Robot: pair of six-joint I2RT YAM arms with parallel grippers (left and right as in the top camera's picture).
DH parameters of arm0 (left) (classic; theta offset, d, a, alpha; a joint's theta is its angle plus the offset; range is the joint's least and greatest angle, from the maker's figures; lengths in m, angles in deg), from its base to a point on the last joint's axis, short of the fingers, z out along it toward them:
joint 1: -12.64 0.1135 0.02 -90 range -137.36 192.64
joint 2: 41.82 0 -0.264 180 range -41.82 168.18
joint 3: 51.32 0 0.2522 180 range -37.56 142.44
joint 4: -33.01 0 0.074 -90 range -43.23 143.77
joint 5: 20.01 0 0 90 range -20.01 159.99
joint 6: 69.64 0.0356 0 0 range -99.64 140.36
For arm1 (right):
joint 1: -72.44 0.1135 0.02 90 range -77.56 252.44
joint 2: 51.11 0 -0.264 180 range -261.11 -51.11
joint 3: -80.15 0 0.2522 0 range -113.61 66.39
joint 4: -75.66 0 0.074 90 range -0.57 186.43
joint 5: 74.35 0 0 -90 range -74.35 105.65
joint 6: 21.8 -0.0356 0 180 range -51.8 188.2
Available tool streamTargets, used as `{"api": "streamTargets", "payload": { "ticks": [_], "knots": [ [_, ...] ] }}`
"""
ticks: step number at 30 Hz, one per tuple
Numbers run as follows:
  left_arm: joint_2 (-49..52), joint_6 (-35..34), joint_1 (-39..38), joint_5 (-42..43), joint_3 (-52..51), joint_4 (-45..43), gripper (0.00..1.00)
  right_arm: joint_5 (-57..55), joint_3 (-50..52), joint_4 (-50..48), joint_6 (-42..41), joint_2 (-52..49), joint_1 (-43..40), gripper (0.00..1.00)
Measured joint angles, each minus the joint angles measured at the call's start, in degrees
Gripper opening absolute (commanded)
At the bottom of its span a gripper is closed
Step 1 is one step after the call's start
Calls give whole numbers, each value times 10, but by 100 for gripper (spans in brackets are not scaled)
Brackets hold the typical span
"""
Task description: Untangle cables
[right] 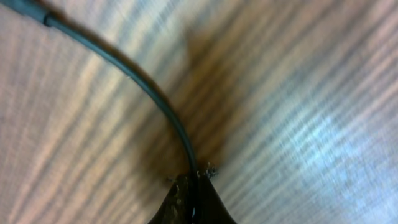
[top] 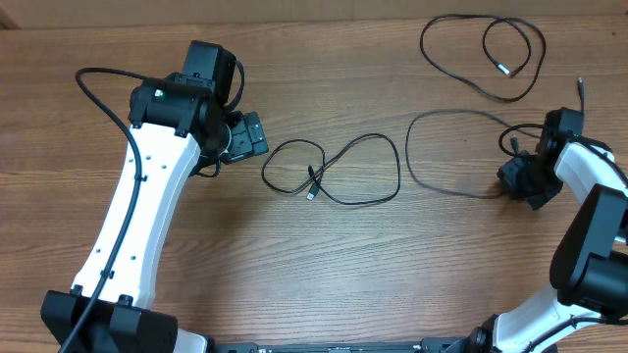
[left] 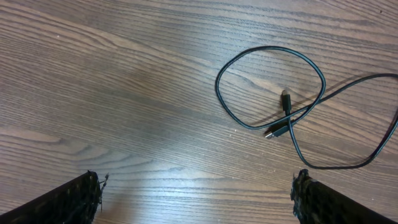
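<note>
Three thin black cables lie apart on the wood table. One is a figure-eight in the middle (top: 312,184), with its plug ends (left: 285,101) crossing inside the loop. A second cable (top: 409,149) arcs at the right and runs into my right gripper (top: 518,181). That gripper (right: 193,180) is shut on this cable (right: 149,93) down at the tabletop. The third cable (top: 499,68) loops at the far right. My left gripper (top: 250,137) hangs just left of the figure-eight, open (left: 198,190), with only bare wood between its fingertips (left: 84,196).
The wooden table (top: 392,275) fills every view. A thicker black wire (top: 98,93) belongs to the left arm. The right arm's white and black links (top: 589,235) stand along the right edge.
</note>
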Motion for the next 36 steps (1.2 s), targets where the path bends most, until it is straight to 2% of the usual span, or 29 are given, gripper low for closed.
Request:
{"api": "streamTargets", "payload": {
  "ticks": [9,21,30,36],
  "knots": [
    [0,0,0,0,0,1,100,14,-5,-16,59,0,0,4],
    [0,0,0,0,0,2,100,178,-28,-99,255,0,0,4],
    [0,0,0,0,0,2,100,204,-29,-169,392,0,0,4],
    [0,0,0,0,0,3,99,207,-29,-202,422,0,0,4]
  ]
}}
